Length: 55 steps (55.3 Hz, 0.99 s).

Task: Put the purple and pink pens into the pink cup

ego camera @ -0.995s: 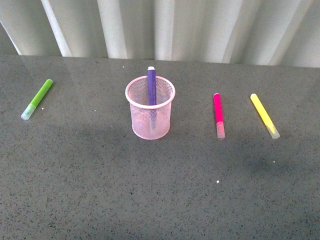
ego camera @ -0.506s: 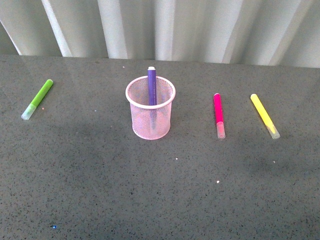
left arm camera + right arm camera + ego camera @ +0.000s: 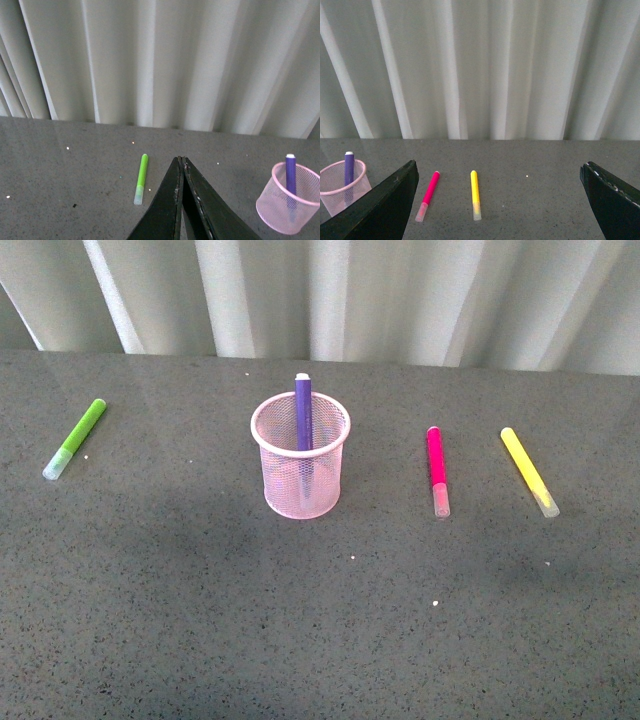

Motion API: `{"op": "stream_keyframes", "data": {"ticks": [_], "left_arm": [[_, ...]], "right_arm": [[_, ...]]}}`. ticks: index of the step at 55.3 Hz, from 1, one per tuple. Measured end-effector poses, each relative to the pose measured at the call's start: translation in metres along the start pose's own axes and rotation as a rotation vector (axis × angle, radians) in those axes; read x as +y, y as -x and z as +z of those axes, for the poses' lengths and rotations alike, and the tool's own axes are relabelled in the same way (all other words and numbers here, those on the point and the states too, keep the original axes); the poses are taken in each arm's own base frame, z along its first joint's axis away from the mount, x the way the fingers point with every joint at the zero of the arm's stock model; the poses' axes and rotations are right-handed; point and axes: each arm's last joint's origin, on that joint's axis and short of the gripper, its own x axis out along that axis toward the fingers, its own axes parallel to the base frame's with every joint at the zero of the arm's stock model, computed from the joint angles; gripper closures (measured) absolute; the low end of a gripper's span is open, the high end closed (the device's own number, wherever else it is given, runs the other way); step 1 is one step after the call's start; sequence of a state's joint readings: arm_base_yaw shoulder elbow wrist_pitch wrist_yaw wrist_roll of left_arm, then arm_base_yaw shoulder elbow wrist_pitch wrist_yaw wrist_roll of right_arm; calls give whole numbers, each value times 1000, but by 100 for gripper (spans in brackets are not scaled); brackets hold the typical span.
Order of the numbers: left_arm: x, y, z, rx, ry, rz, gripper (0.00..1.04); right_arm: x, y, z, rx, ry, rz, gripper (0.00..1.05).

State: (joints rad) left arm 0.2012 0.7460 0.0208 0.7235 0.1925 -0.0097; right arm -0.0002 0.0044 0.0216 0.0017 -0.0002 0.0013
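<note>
Standing nearly upright in the pink mesh cup (image 3: pixel 290 490), the purple pen (image 3: pixel 303 410) leaned toward the far rim with its end poking above it, so half the job looked done. The pink pen (image 3: pixel 437 462) lay flat on the bench (image 3: pixel 320 640) to the right of the cup, well apart from it, its clear cap toward the near edge. The yellow marker (image 3: pixel 528 470) lay near it on the right, and the lime green marker (image 3: pixel 75 438) lay far off to the left.

Neither arm showed in the front view. Seen from the wrists, the right jaws were spread wide and empty, facing the pink pen and yellow marker. The left jaws were pressed together on nothing.

The likeliest slip was a grab at the wrong marker, since the yellow one lay close beside the target and both sat inside the wide jaw spread. A round barrel on a hard bench could also roll or squirt out if pinched off-centre.

Later, a pen lowered at a slant might catch the rolled rim. The mesh cup looked light enough to slide or tip, spilling the purple pen. The upright purple pen also crowded the far part of the opening, so a careless entry could strike it.
</note>
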Motion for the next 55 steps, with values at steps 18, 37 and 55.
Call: {"op": "stream_keyframes", "data": {"ticks": [18, 37, 55], "left_arm": [[-14, 14, 3, -6, -3, 5, 101], [-23, 26, 5, -14, -3, -10, 101], [-23, 33, 5, -16, -3, -10, 101]], "right_arm": [[0, 0, 0, 0, 0, 0, 7], [0, 0, 0, 0, 0, 0, 7], [0, 0, 0, 0, 0, 0, 7]]}}
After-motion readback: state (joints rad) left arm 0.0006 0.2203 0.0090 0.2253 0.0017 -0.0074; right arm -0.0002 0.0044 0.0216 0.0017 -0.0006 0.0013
